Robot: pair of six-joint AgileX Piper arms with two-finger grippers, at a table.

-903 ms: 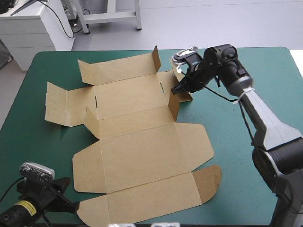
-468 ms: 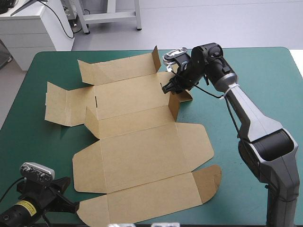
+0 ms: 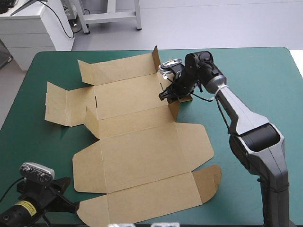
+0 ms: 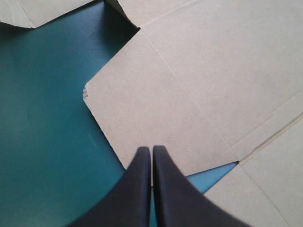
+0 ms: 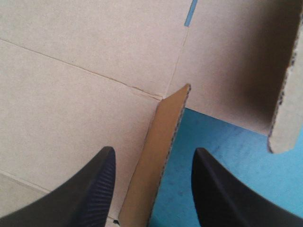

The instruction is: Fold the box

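The brown box [image 3: 137, 151] lies as a cut sheet spread over the middle of the table, mostly flat. A small side flap [image 3: 174, 108] stands upright at its right side, and another flap [image 3: 155, 58] rises at the far edge. My right gripper [image 3: 164, 93] hovers open over the sheet's far right part. In the right wrist view the upright flap [image 5: 158, 156] rises between the fingers of my right gripper [image 5: 152, 155], without touching them. My left gripper [image 3: 73, 206] sits shut at the sheet's near left corner, and in its own view my left gripper [image 4: 151, 150] points at a rounded flap [image 4: 156, 109].
The teal-green cover [image 3: 265, 85] shows around the sheet, widest on the right side. A narrow strip of it [image 3: 38, 146] runs along the left, between the sheet and the table's edge.
My right gripper has swung left, from beside the box's far right corner to over the upright side flap. The left arm and the sheet have not moved.
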